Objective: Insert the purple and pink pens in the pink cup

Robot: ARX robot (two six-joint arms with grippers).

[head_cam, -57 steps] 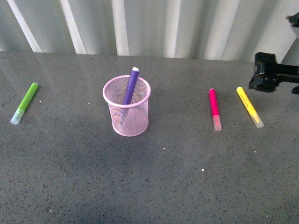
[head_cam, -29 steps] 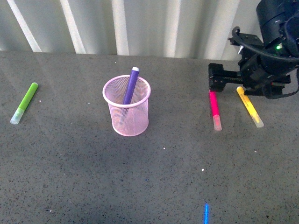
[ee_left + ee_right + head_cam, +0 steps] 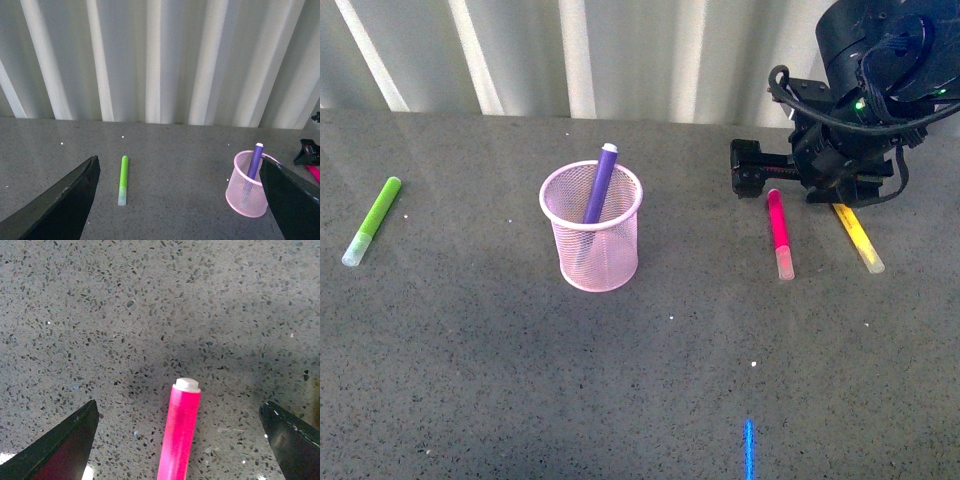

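At the far right of the front view, the right arm reaches in over the grey speckled surface (image 3: 620, 380), its bulky black wrist with looped cables hanging above the far end of a yellow marker (image 3: 860, 243). Its claw (image 3: 748, 168) points leftward and down and sits at the far end of the pink pen (image 3: 779, 232). The right wrist view shows both fingers (image 3: 65, 445) spread wide, with the pen's plugged end lying between them and touching neither. How high the claw hangs over the surface I cannot tell. The pink pen lies flat, well to the right of the pink cup (image 3: 605, 262), its pale cap towards the robot and the yellow marker just beside it on the right. The cup stands upright near the middle of the surface. The purple pen (image 3: 599, 185) already stands inside it, leaning to the right, with its tip poking above the rim. A green marker (image 3: 374, 220) lies flat far to the left. The left arm is out of the front view. Its wrist camera shows the left claw (image 3: 177, 165) spread wide and holding nothing, looking over the green marker and the cup towards a ribbed white wall (image 3: 160, 60).
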